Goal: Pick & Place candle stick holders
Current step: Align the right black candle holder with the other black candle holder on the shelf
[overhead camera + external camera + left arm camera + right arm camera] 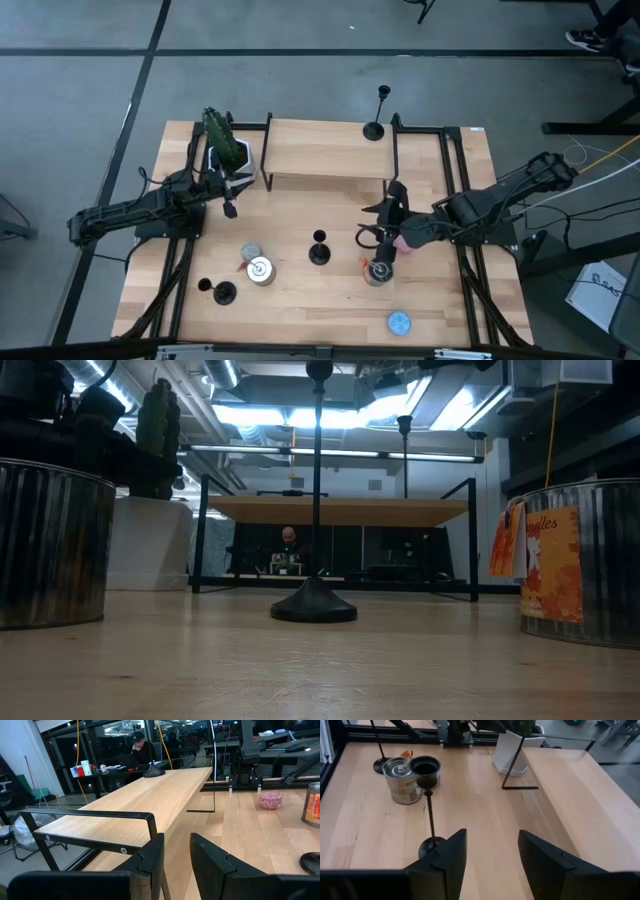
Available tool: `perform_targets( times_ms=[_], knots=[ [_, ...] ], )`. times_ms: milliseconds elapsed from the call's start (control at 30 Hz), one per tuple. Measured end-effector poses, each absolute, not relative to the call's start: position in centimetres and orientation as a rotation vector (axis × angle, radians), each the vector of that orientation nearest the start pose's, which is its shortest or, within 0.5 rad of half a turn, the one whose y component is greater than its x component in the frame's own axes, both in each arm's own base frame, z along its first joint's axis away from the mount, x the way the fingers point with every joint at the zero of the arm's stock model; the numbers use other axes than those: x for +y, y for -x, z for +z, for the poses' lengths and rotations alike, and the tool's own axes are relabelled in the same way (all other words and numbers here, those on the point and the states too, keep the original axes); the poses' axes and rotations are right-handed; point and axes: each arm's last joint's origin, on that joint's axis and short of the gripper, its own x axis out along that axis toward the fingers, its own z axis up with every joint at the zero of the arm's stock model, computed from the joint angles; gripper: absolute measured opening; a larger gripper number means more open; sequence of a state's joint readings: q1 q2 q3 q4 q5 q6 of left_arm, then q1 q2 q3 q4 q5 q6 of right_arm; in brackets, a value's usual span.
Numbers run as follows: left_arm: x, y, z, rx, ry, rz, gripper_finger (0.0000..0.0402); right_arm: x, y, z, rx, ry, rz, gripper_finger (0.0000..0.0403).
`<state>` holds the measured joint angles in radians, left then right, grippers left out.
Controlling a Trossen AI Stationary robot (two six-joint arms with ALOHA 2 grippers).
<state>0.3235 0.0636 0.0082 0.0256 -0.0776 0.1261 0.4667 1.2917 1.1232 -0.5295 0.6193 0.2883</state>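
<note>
Three matte-black candle stick holders show. One stands by its round base on the wooden shelf [325, 150] at the far side [375, 128], one stands at the table's middle [319, 250], and one stands near the front left [222, 292]. My right gripper [372, 232] is open and empty, right of the middle holder. In the right wrist view the holder [427, 810] stands just ahead of the fingers [492, 845]. My left gripper [230, 208] is open and empty by the shelf's left end [177, 850].
Silver tins stand at front centre-left [259, 270] and under my right arm [379, 270]. A pink object [408, 240] and a blue disc [399, 321] lie nearby. A white pot with a cactus [225, 150] stands at far left. A person [140, 745] sits beyond the table.
</note>
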Motion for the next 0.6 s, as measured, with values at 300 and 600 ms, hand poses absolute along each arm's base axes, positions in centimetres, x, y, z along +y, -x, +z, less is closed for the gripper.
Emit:
perform_targets(
  times_ms=[300, 600],
  knots=[
    [3.4, -9.5, 16.4, 0.055, -0.121, 0.399, 0.0088, 11.6, -26.0, 30.7, 0.578, 0.033, -0.156, 0.0181],
    [3.4, -9.5, 16.4, 0.056, -0.121, 0.399, 0.0088, 13.9, -26.8, 29.5, 0.57, 0.041, -0.1, 0.0181]
  ],
)
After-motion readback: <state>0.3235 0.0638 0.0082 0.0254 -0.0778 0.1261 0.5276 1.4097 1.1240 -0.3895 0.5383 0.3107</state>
